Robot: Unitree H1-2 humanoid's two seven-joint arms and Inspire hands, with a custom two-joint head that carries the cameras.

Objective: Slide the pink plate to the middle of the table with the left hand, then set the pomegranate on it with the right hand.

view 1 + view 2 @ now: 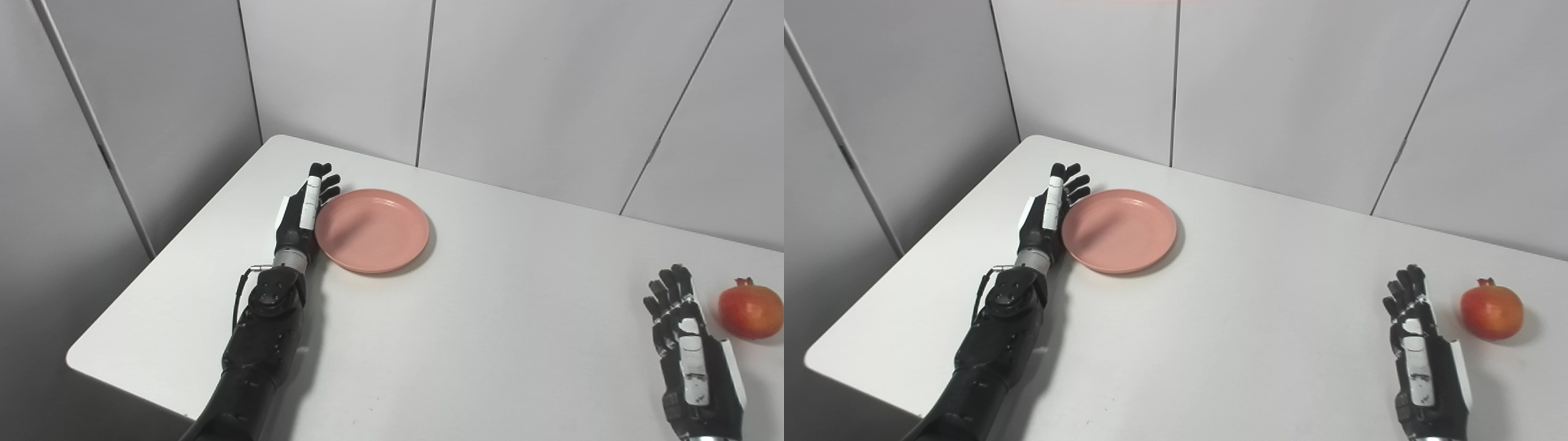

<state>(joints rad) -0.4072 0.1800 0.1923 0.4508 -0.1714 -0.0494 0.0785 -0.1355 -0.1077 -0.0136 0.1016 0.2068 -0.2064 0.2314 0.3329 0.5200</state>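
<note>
A round pink plate lies flat on the white table, left of the middle and empty. My left hand stands on edge against the plate's left rim, fingers stretched out and open, palm toward the plate. A red pomegranate sits near the right edge of the table. Just left of the fruit my right hand rests open with fingers spread, a small gap between it and the fruit. The same plate, pomegranate, left hand and right hand show in the right eye view.
Grey panelled walls stand close behind and to the left of the table. The table's rounded front-left corner and left edge lie near my left forearm. Bare white tabletop stretches between the plate and the right hand.
</note>
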